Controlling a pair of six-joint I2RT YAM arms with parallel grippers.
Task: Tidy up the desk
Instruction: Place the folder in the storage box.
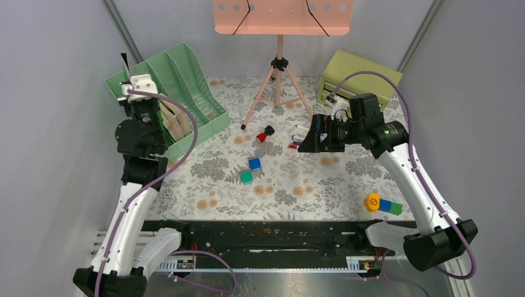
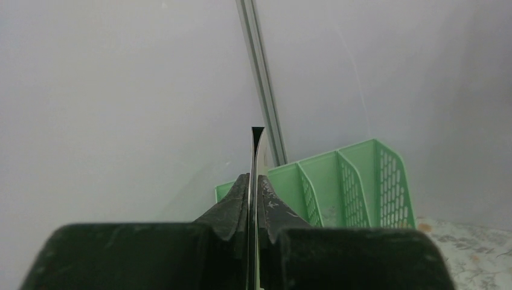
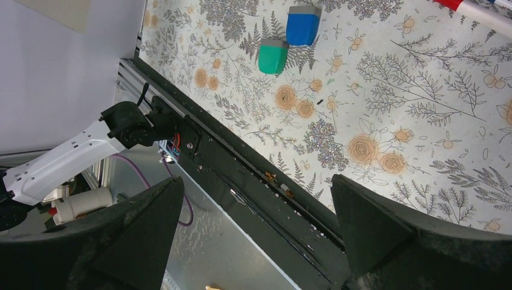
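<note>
The left gripper (image 2: 253, 202) was clamped on a thin flat sheet (image 2: 256, 145), held upright and edge-on. The green file rack (image 2: 353, 184) was seen lower down, ahead and slightly to the right — its slots open upward, so the left arm was judged the nearer for filing. The right gripper (image 3: 256, 211) was spread wide and empty above the desk (image 1: 322, 185), where pens (image 1: 297, 141), a blue block (image 3: 303, 24) and a green block (image 3: 273, 55) lay loose.

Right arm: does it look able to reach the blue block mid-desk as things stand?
Probably yes. The right gripper is open and empty, and the blue block lies on bare desk with nothing between them; only the green block sits close beside it.
</note>
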